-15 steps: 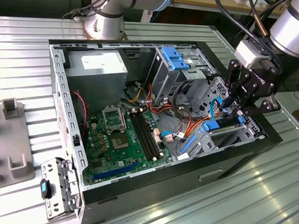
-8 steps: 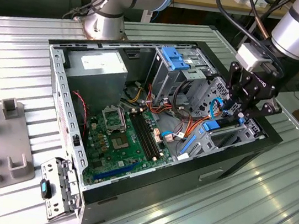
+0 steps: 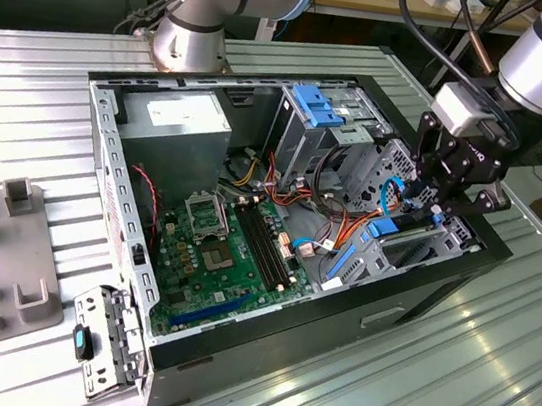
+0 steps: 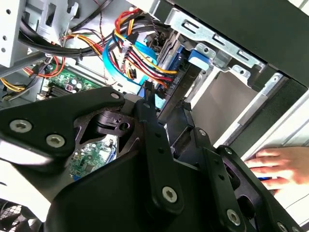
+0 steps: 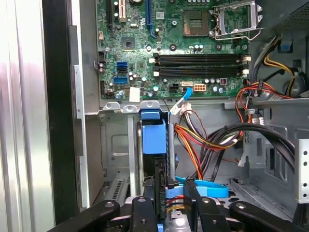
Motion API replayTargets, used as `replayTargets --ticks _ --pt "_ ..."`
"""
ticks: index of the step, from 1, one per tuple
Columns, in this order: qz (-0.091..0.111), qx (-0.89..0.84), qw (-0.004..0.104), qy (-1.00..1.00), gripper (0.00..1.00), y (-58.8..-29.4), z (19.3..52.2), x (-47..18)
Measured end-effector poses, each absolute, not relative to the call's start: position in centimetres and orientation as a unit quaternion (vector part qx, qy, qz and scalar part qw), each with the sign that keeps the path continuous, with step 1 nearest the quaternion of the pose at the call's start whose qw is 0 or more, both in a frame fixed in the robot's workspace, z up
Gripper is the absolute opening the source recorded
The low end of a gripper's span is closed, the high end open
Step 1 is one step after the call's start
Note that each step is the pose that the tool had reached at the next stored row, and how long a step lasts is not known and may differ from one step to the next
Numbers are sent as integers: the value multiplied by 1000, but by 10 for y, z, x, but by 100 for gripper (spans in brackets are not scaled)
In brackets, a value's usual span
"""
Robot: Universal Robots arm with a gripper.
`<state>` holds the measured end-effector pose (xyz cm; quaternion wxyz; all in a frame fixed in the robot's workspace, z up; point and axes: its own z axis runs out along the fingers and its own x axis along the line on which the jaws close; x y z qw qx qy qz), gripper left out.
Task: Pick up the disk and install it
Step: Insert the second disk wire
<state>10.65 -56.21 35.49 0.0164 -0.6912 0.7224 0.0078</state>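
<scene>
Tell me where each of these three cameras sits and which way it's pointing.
Exterior view: off the arm, looking down at the open computer case; the arm and end effector show.
First wrist view: on the arm, facing the motherboard over the end effector.
Second wrist view: behind the end effector, facing the wire bundle; a hand shows.
Shared: end effector, motherboard.
</scene>
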Motion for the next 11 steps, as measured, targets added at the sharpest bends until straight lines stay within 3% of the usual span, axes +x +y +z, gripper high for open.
replayTargets --ticks 11 --pt "9 -691 17 723 38 -566 354 107"
